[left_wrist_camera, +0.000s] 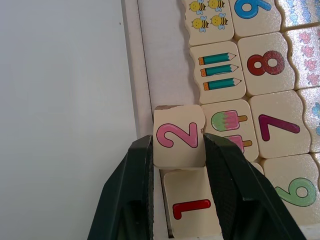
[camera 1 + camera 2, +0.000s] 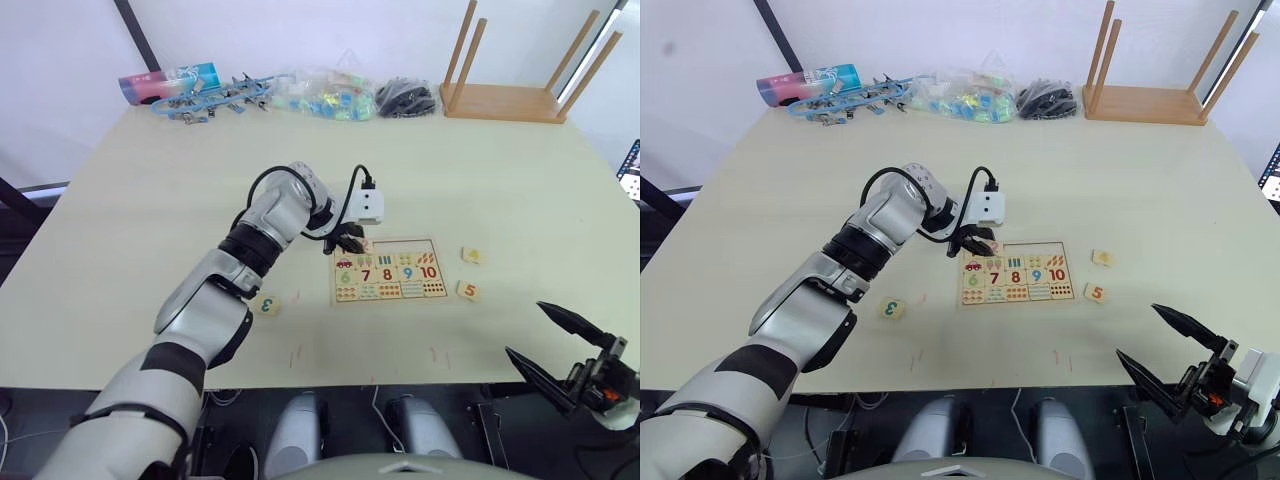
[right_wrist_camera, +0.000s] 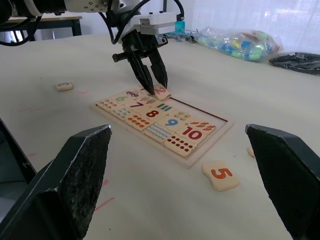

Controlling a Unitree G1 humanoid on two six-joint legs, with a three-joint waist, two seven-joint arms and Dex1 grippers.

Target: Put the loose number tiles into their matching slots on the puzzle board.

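My left gripper (image 1: pixel 179 150) pinches the 2 tile (image 1: pixel 178 136) over the puzzle board (image 2: pixel 388 270), next to the 1 tile (image 1: pixel 191 207); I should lower it flat into its slot, then let go. My right gripper (image 2: pixel 560 350) hangs wide open, holding nothing, off the desk's near edge; the 3 tile (image 2: pixel 266 304), 5 tile (image 2: pixel 467 291) and 4 tile (image 2: pixel 471 256) lie loose, and the far stool (image 2: pixel 510 75) blocks nothing.

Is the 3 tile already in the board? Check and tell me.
No: the 3 tile lies loose on the table, off to the robot's left of the puzzle board, outside its frame.
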